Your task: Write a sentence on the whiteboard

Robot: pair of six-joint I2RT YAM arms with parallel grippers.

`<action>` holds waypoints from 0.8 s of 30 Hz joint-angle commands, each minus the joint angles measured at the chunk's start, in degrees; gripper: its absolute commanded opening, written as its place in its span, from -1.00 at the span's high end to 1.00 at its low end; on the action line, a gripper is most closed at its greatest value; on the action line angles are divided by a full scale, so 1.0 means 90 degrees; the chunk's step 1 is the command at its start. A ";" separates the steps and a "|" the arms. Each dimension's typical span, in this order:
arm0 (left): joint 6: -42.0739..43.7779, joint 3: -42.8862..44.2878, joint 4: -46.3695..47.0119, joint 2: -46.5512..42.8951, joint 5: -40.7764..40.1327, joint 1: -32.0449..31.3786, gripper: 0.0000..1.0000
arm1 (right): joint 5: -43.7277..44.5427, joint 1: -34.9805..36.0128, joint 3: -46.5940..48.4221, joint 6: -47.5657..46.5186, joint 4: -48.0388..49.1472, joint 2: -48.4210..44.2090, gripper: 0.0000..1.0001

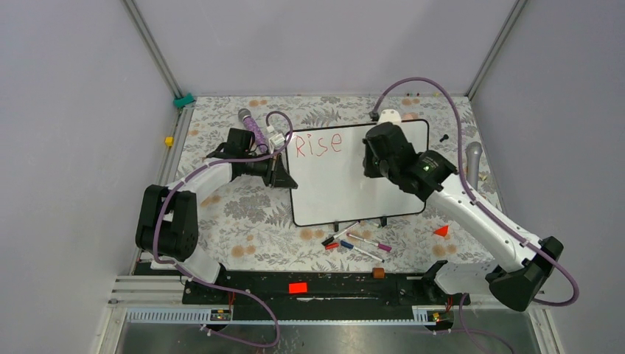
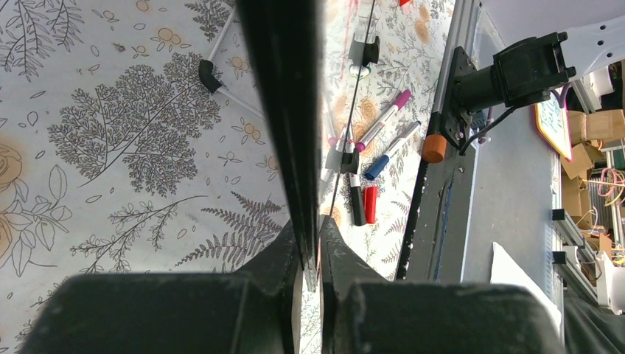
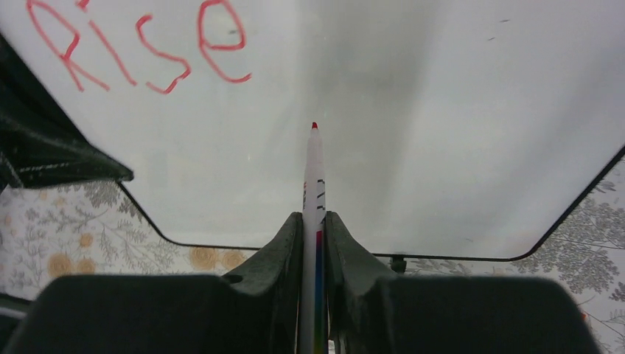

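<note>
The whiteboard (image 1: pixel 339 188) is tilted up over the floral cloth in the middle. Only the red word "Rise" (image 1: pixel 318 144) of the sentence shows, at its top left; it also shows in the right wrist view (image 3: pixel 140 48). My left gripper (image 1: pixel 284 171) is shut on the whiteboard's left edge (image 2: pixel 284 110), seen edge-on between the fingers. My right gripper (image 1: pixel 379 158) hovers over the board's upper right and is shut on a white marker (image 3: pixel 314 184). Its red tip (image 3: pixel 315 126) points at bare board to the right of "Rise".
Several loose markers (image 1: pixel 357 242) lie just below the board's front edge, also in the left wrist view (image 2: pixel 383 122). A red triangular piece (image 1: pixel 441 231) lies at the right. A purple microphone (image 1: pixel 252 127) and a grey one (image 1: pixel 472 158) flank the board.
</note>
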 commanded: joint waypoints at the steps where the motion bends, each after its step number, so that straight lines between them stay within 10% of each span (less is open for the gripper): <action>1: 0.0629 0.0073 -0.0315 0.0164 -0.1110 -0.0276 1.00 | -0.0348 -0.0495 0.0027 -0.0228 0.0131 -0.0316 1.00; 24: 0.0210 0.0104 -0.0197 0.0434 -0.1206 0.0065 1.00 | -0.1352 -0.1065 -0.0121 -0.0652 0.0452 -0.0358 1.00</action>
